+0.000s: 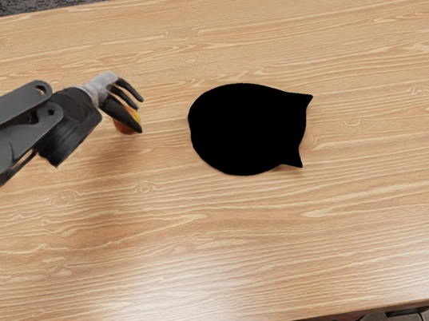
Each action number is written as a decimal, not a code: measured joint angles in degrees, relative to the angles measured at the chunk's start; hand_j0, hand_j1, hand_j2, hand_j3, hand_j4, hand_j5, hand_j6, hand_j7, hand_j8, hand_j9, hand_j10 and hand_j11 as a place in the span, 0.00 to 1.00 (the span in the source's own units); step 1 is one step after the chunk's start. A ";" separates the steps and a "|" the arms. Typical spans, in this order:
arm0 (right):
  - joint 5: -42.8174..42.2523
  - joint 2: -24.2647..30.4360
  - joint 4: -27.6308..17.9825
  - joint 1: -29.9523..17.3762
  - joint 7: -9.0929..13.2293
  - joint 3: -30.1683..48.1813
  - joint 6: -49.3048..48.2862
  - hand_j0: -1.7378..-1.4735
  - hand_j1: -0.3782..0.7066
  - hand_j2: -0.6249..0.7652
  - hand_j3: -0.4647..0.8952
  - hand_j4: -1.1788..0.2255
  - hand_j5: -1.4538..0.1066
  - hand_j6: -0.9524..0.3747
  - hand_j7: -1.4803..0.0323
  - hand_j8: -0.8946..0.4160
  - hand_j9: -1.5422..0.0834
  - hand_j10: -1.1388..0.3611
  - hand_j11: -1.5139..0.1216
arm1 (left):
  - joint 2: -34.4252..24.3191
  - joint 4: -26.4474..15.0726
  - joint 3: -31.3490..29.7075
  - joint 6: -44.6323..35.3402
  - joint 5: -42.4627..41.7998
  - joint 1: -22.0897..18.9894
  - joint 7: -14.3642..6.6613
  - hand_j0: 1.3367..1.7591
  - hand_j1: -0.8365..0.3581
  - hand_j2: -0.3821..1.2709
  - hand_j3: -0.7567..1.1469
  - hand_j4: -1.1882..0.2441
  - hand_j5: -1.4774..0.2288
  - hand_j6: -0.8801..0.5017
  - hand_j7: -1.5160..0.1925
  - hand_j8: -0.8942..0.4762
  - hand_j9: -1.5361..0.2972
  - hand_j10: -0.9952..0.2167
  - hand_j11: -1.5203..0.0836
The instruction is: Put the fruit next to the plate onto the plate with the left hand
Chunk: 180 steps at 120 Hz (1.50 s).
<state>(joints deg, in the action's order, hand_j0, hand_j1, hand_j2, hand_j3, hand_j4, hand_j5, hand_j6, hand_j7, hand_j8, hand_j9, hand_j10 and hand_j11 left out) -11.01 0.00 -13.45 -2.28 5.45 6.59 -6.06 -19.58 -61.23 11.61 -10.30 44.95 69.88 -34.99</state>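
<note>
A small orange fruit (122, 128) is held over the wooden table, left of the black plate (246, 127), which is flat and shaped like a cat's head. My left hand (127, 105) comes in from the left edge and grips the fruit, covering its top. The fingers (131, 91) are curled and point right, and one dark finger crosses in front of the fruit. They are closed around it. A gap of bare wood separates the fruit from the plate's left rim. The right arm is out of view.
The wooden table (227, 247) fills the view, with its front edge near the bottom and its far edge at the top. My grey left forearm (9, 135) lies over the table's left side.
</note>
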 joint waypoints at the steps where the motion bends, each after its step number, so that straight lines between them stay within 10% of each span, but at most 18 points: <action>1: 0.00 0.00 0.00 0.00 0.00 0.00 0.00 0.30 0.05 0.45 0.34 0.83 0.92 0.70 0.96 0.67 0.93 0.75 0.91 | 0.03 -0.01 0.26 0.03 -0.48 0.28 0.00 0.76 0.43 0.49 0.40 0.37 0.33 0.19 0.35 0.32 0.35 0.33 0.39; 92: 0.00 0.00 0.00 0.00 0.00 0.00 0.00 0.30 0.05 0.45 0.34 0.83 0.92 0.70 0.96 0.67 0.93 0.75 0.91 | 13.56 0.08 4.69 4.37 -7.41 2.77 0.00 0.76 0.39 0.60 0.40 0.35 0.31 0.15 0.34 0.32 0.33 0.34 0.37; 134: 0.00 0.00 0.00 0.00 0.00 0.00 0.00 0.30 0.05 0.45 0.34 0.83 0.92 0.70 0.96 0.67 0.93 0.75 0.91 | 11.59 0.04 6.84 5.46 -8.26 4.19 -0.01 0.76 0.84 0.30 0.40 0.71 0.73 0.52 0.75 0.56 0.71 0.70 0.81; 180: 0.01 0.00 -0.05 0.00 0.00 0.00 -0.08 0.30 0.05 0.45 0.34 0.83 0.92 0.70 0.96 0.67 0.93 0.75 0.91 | -5.18 -0.62 16.93 38.56 -29.15 -0.95 -0.01 0.76 0.95 0.24 0.40 0.80 0.83 0.61 0.85 0.63 0.81 0.79 0.91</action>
<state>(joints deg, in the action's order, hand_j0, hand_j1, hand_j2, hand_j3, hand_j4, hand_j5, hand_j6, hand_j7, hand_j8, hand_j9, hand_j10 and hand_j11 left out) -11.00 0.00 -13.50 -2.28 5.45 6.59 -6.14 -24.76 -61.85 28.54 28.26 15.80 68.92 -35.00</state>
